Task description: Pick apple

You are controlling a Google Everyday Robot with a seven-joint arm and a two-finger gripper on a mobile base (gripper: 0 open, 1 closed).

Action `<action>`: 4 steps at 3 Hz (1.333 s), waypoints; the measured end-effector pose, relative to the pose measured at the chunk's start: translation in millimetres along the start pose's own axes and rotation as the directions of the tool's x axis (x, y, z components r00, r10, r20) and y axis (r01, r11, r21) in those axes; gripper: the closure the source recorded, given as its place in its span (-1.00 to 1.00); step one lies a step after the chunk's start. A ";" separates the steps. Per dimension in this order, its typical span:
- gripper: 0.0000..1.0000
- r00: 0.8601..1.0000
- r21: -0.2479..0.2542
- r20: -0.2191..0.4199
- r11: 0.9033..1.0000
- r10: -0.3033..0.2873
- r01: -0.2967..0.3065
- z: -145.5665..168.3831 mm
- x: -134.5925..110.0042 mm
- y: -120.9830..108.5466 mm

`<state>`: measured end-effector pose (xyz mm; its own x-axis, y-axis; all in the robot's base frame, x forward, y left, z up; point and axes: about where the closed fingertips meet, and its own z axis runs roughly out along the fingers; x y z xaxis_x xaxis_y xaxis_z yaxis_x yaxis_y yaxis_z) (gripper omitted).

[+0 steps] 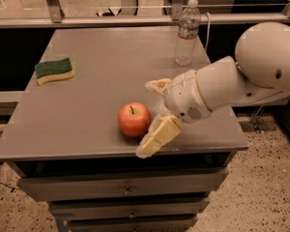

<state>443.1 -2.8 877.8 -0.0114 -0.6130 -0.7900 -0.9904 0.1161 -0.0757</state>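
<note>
So on the far left of the grey table [101, 52] there's a sponge [54, 70], green on top and yellow underneath, lying flat near the left edge and well away from everything else. Moving right, the apple [133, 119] sits upright near the front edge, roughly mid-table. It's red-orange with its dark stem pointing up, and it rests on the tabletop.

Right next to it is the gripper [146, 120], coming in from the apple's right side. The jaws are spread wide with nothing in them. One yellowish finger [158, 85] sits behind and to the right of the apple, and the other finger [160, 135] angles down just beside its front-right side, reaching the table's front edge. Honestly can't tell if that lower one is touching the skin or not.

Further right and toward the back stands a clear plastic water bottle [187, 33] with its white cap on. The chunky white arm [241, 81] comes in from the right edge. The drawers [128, 190] below the tabletop are closed.
</note>
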 end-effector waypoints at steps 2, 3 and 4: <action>-0.66 0.999 0.024 0.040 1.000 -0.008 0.007 26.1 6.6 -16.6; -0.20 0.999 0.035 0.052 0.999 -0.003 0.001 28.4 8.5 -20.4; 0.27 0.998 0.042 0.060 0.999 0.002 -0.004 27.9 9.8 -22.7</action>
<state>469.2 10.3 854.9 -0.0050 -0.5644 -0.8255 -0.9837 0.1513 -0.0975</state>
